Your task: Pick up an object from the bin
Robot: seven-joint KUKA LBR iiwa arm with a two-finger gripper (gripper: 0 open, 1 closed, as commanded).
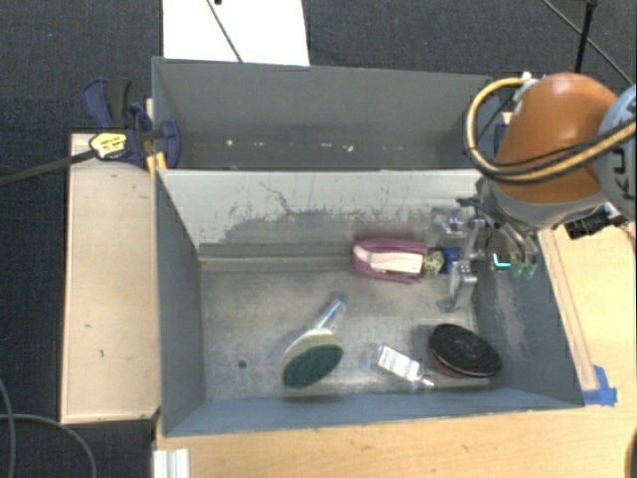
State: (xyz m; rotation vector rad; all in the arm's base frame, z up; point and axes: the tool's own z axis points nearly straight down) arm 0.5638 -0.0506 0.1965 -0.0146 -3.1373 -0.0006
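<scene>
My gripper (460,292) hangs at the right side of the bin, just above the floor. A purple and white oblong thing (390,261) lies directly to its left near the back wall, its right end close to the gripper. A black round disc with a reddish rim (464,352) lies a short way in front of the gripper, near the front right corner. Nothing shows as held.
A brush with a round green pad and a clear handle (313,358) lies at the front middle. A small shiny packet (399,363) sits between the brush and the disc. The arm's orange cover and cables hang over the bin's right wall.
</scene>
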